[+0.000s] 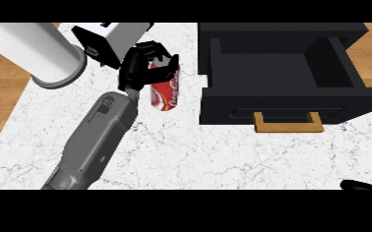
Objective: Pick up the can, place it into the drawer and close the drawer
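One hand does the work here: our left hand point(141, 69) is curled round the upper end of the can point(166, 93), thumb and fingers clamped on its sides. The can is toward the far-left part of the counter point(218, 152). Its long axis is vertical, and we see that it is upright. The drawer point(225, 103) stands open just to the can's right, near but apart, with its wooden handle point(288, 123) facing the near edge. We judge the carry goes rightward, up over the drawer's left wall. Our right hand point(356, 184) barely shows at the near-right corner, and we cannot tell its state. A white cylinder point(44, 54) and a white box point(123, 32) crowd the far-left corner.
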